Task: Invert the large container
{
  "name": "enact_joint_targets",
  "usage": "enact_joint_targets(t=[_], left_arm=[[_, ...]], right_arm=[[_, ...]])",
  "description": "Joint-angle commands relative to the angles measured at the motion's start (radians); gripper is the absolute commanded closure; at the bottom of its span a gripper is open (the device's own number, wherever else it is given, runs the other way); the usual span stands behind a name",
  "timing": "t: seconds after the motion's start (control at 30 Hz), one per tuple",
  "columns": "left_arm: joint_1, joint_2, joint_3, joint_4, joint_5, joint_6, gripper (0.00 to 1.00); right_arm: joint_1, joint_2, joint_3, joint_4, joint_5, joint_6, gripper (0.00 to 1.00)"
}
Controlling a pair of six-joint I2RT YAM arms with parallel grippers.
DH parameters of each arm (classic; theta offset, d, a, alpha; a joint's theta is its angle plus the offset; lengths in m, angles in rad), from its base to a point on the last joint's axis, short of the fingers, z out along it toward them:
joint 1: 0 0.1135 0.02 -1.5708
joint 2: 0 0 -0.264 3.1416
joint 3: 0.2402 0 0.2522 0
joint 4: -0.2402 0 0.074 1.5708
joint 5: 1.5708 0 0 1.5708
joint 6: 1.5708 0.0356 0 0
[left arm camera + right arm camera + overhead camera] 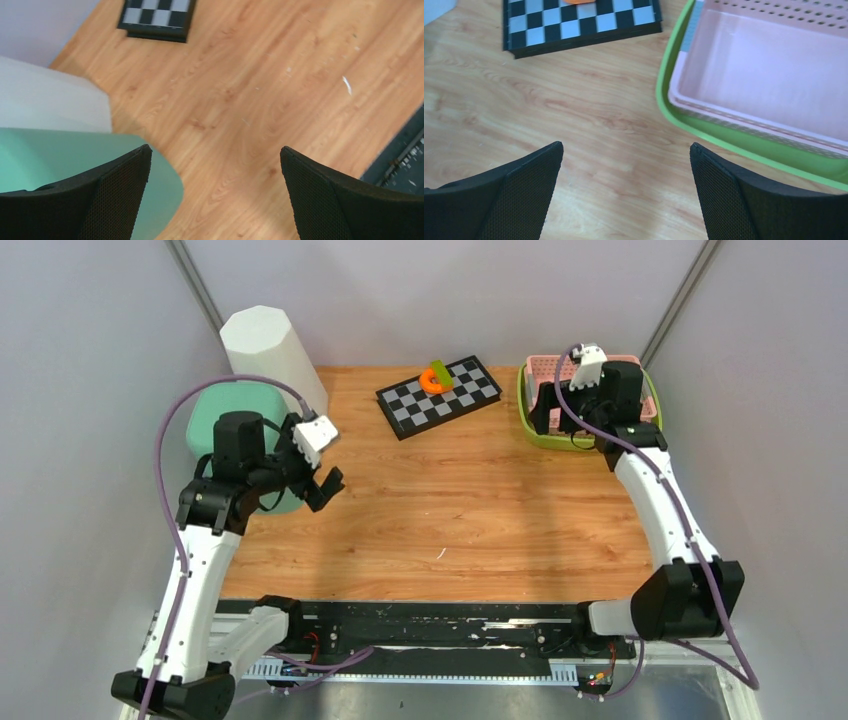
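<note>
Here the white container (270, 352) stands at the table's (450, 510) far left corner, with a teal container (222, 408) just in front of it on the left edge. The left pincer (215, 150) hangs wide open and empty beside the teal one. The right pincer (624, 150), equally open and empty, hovers near the far right corner by a pink basket (774, 75) nested in a green tray (724, 137).

A black-and-grey chequered game board (438, 397) lies on the wooden tabletop (450, 510), ahead and left of the right gripper (624, 150). An orange ring (432, 382) with a green piece (441, 373) rests on it. A pink perforated plastic basket (769, 75), nested in a lime-green tray (744, 142), sits just right of that gripper. A small white scrap (346, 85) lies ahead of the left gripper (214, 150).
</note>
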Motion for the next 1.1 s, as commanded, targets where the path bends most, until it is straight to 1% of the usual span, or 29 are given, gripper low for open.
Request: enact_joint_targets(t=[0.0, 0.1, 0.23, 0.3, 0.57, 0.73, 0.87, 0.93, 1.07], left_arm=[[-0.003, -0.103, -0.088, -0.041, 0.207, 0.126, 0.00], [-0.004, -0.141, -0.132, -0.059, 0.257, 0.169, 0.00], [-0.003, -0.160, -0.185, -0.065, 0.288, 0.203, 0.00], [-0.003, -0.159, -0.203, -0.068, 0.294, 0.214, 0.00], [-0.003, -0.176, -0.259, -0.113, 0.290, 0.275, 0.00], [-0.003, -0.186, -0.308, -0.104, 0.274, 0.289, 0.00], [-0.003, -0.188, -0.335, -0.093, 0.276, 0.286, 0.00], [-0.003, -0.189, -0.344, -0.088, 0.278, 0.283, 0.00], [-0.003, -0.192, -0.356, -0.077, 0.284, 0.274, 0.00]], right_arm=[[-0.015, 0.110, 0.087, -0.026, 0.157, -0.047, 0.02], [-0.014, 0.202, 0.178, -0.026, 0.199, -0.052, 0.04], [-0.012, 0.331, 0.304, -0.039, 0.226, -0.049, 0.05], [-0.009, 0.397, 0.371, -0.052, 0.241, -0.044, 0.06], [0.008, 0.632, 0.599, -0.113, 0.290, -0.031, 0.16], [0.033, 0.736, 0.684, -0.121, 0.341, -0.058, 0.20], [0.046, 0.804, 0.740, -0.121, 0.352, -0.070, 0.28], [0.051, 0.830, 0.761, -0.121, 0.388, -0.072, 0.31], [0.065, 0.868, 0.789, -0.121, 0.403, -0.080, 0.36]])
